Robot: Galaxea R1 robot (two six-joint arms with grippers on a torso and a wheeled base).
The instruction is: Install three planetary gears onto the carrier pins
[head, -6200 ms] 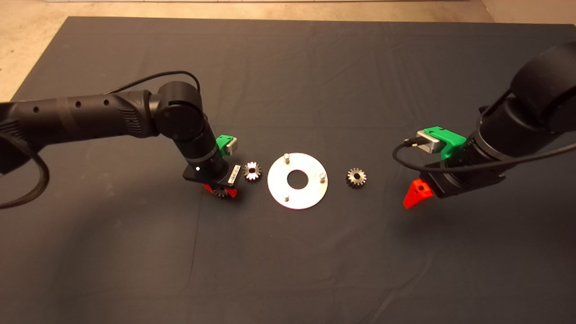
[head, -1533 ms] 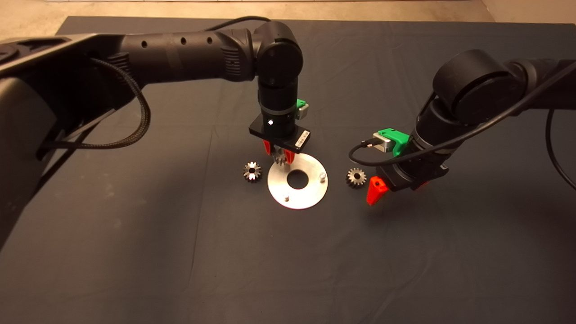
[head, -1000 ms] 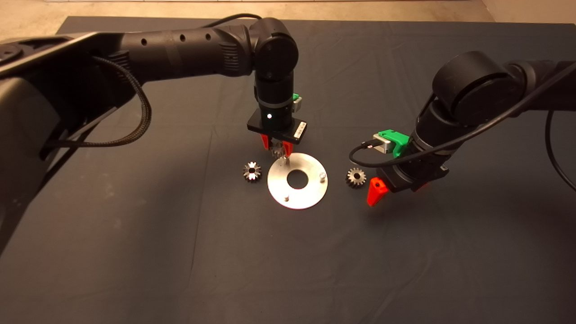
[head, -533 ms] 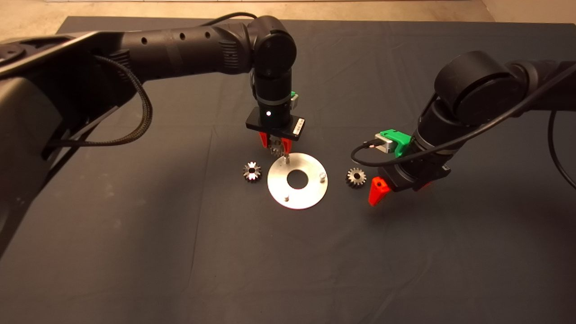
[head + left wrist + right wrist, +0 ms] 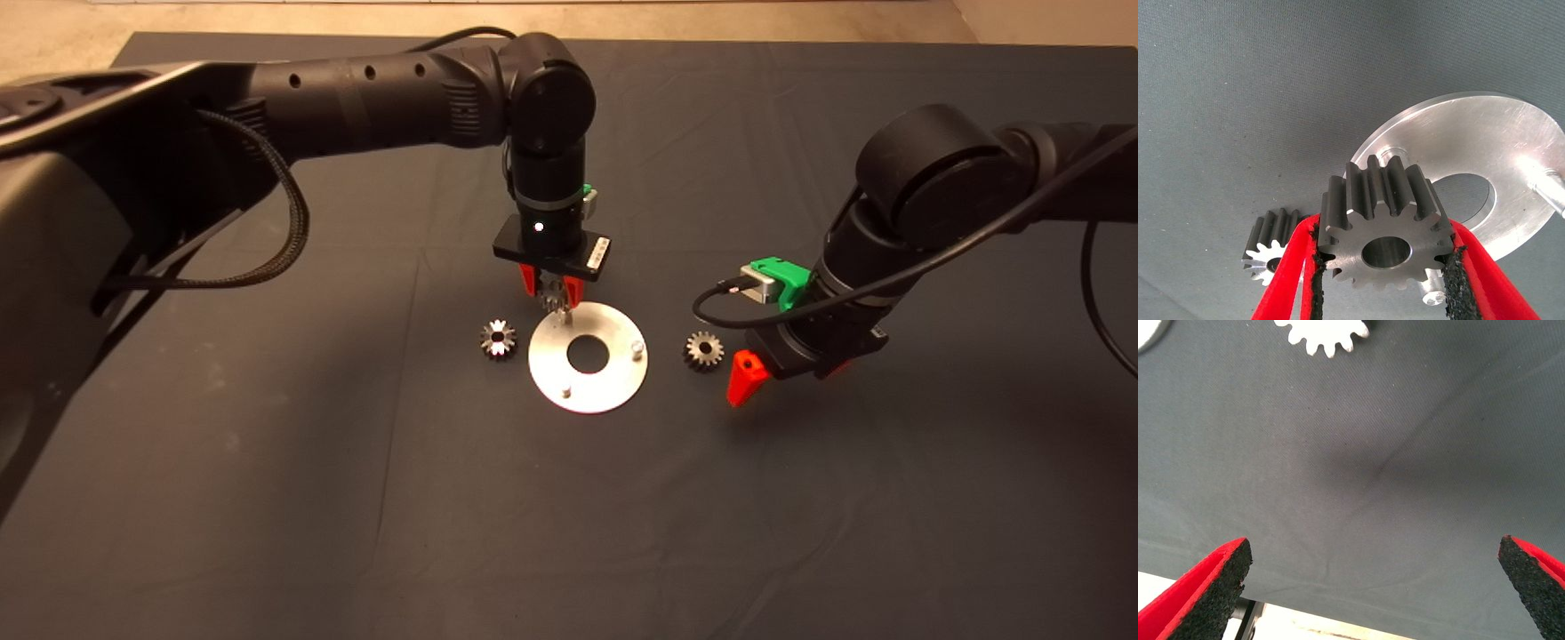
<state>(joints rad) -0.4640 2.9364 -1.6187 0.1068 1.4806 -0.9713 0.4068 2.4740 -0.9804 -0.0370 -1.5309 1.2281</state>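
Observation:
My left gripper (image 5: 551, 290) is shut on one planetary gear (image 5: 1385, 233), its red fingers (image 5: 1288, 280) clamping the toothed rim on both sides. It hangs over the far edge of the silver disc (image 5: 613, 382), just above the far carrier pin (image 5: 1431, 293) and not threaded on it. The other two pins (image 5: 637, 348) (image 5: 565, 389) stand bare. A second gear (image 5: 498, 339) lies on the mat left of the disc. The third gear (image 5: 703, 350) lies to its right. My right gripper (image 5: 747, 378) hovers open beside that gear (image 5: 1328, 337), nothing between its fingers (image 5: 1205, 587).
The dark mat (image 5: 356, 498) spreads wide around the disc. Pale floor (image 5: 267, 18) runs beyond the mat's far edge. Both black arms reach in over the mat towards the middle.
My left gripper lifted a gear from the mat and carried it right to the disc's far pin, where it now holds still. The right arm moved in beside the right-hand gear.

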